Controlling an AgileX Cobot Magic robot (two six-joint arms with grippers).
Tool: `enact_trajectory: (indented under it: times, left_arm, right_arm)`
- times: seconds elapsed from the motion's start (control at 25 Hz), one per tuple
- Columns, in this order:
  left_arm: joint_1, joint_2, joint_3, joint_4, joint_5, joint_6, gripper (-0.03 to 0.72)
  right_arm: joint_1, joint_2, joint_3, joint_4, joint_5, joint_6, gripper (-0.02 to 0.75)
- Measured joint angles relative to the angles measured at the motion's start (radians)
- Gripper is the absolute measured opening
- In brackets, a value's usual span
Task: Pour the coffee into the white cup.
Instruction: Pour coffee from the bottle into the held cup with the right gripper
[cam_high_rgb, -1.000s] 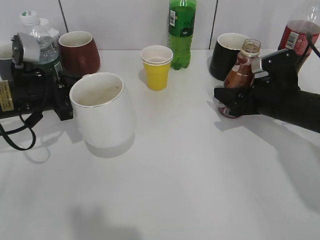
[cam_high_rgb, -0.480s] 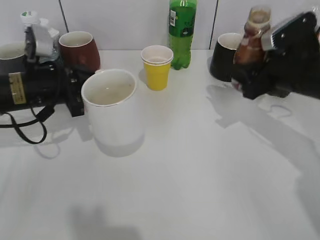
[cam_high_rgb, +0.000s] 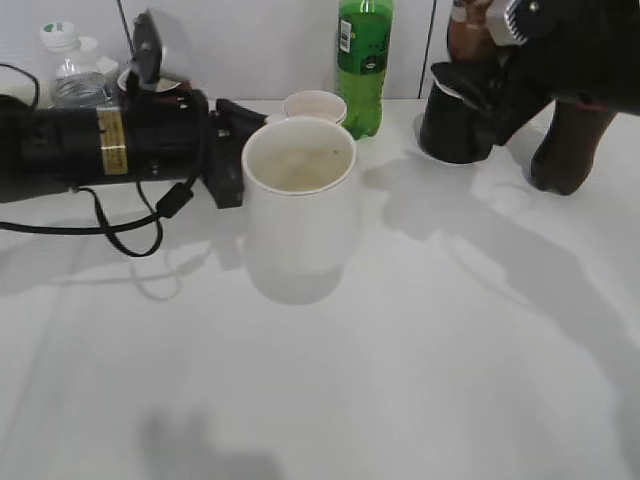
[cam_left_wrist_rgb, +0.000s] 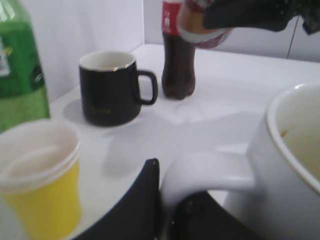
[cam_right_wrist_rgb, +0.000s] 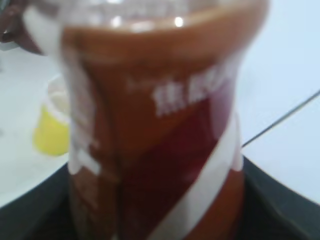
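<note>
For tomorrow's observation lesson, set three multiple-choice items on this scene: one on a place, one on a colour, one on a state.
1. Where is the coffee bottle?
A. Lying on the table
B. Held in the air above the black mug
C. Inside the white cup

2. What colour is the paper cup beside the green soda bottle?
A. Yellow
B. Blue
C. Red

3. What is the left gripper doing?
A. Hanging open, holding nothing
B. Gripping the cola bottle
C. Closed on the white cup's handle

Answers: 1 B, the right gripper holds it high at the back right. 2 A, the left wrist view shows yellow sides. 3 C, its fingers clamp the handle.
</note>
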Motion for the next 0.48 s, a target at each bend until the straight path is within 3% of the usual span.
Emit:
enact_trajectory:
  times: [0.48]
  left_arm:
    - [-0.113,0.013,-0.095,-0.065,0.101,-0.039,0.045]
  right_arm:
    - [0.01,-0.001,-0.125,-0.064,0.014,-0.064,0.527]
